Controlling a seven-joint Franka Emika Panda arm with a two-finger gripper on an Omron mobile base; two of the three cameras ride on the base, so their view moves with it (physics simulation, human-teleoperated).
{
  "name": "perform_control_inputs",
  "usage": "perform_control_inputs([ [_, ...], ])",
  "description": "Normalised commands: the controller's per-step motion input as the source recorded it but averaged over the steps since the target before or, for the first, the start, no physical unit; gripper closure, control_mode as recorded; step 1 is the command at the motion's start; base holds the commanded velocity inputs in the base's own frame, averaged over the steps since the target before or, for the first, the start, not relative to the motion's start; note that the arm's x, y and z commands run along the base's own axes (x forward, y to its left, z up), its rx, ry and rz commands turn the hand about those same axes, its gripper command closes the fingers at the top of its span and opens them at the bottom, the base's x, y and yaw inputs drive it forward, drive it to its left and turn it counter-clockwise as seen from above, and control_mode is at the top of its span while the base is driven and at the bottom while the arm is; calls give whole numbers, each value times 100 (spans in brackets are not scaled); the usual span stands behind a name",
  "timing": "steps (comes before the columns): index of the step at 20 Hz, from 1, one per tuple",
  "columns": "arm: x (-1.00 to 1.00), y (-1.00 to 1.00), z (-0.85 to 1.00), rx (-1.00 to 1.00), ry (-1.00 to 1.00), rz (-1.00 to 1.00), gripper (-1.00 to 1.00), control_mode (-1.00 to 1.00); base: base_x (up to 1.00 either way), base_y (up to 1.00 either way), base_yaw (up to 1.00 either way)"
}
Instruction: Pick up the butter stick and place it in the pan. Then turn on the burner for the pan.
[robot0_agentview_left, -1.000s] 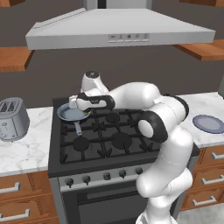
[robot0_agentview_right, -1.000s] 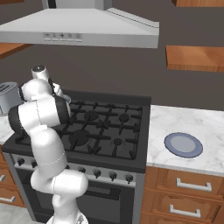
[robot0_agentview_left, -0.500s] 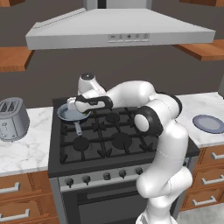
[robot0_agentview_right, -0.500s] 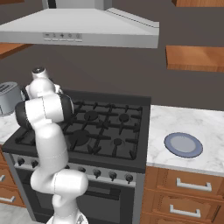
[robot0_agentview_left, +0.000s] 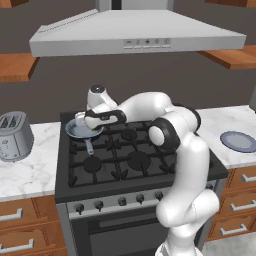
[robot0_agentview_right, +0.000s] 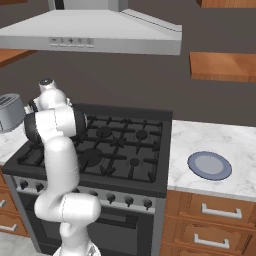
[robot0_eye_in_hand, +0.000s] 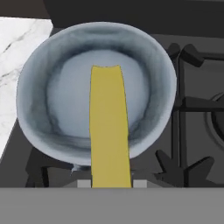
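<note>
A: From the left base view, we have the arm stretched over the stove (robot0_agentview_left: 135, 160) with the hand hanging above the pan (robot0_agentview_left: 82, 131), which sits on the back-left burner, its handle pointing toward the front. The gripper (robot0_agentview_left: 79, 120) is right over the pan. We can't make out the butter from here.

B: Agreed. In the right base view our own arm blocks most of that corner. We see the toaster (robot0_agentview_right: 10, 112) on the counter to the left and the blue plate (robot0_agentview_right: 209, 165) well apart on the right-hand counter. That plate is not our target, so we ignore it.

A: The hand view settles it. The butter stick (robot0_eye_in_hand: 109, 127) runs up from between our fingertips, pinched tight in the closed jaws, and its far end hangs over the middle of the pan (robot0_eye_in_hand: 39, 78).

B: So we are placing. We judge the stick is centred well enough, but its near end projects past the rim toward us. We should ease forward a touch and lower before letting go, so it lands flat on the blue-grey floor and doesn't tip over the wall.

A: And we open gently, then lift straight up, so the fingers don't drag it out. The knobs (robot0_agentview_left: 122, 201) along the front come after.
</note>
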Motion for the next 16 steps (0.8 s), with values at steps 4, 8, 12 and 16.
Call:
perform_control_inputs([
  [4, 19, 12, -14, 0, 0, 0, 100, -100, 0, 0, 0],
  [8, 15, 10, -19, -1, 0, 0, 100, -100, 0, 0, 0],
  [12, 8, 1, -15, 0, 0, 0, 100, -100, 0, 0, 0],
  [16, 7, 0, -8, 0, 0, 0, 100, -100, 0, 0, 0],
])
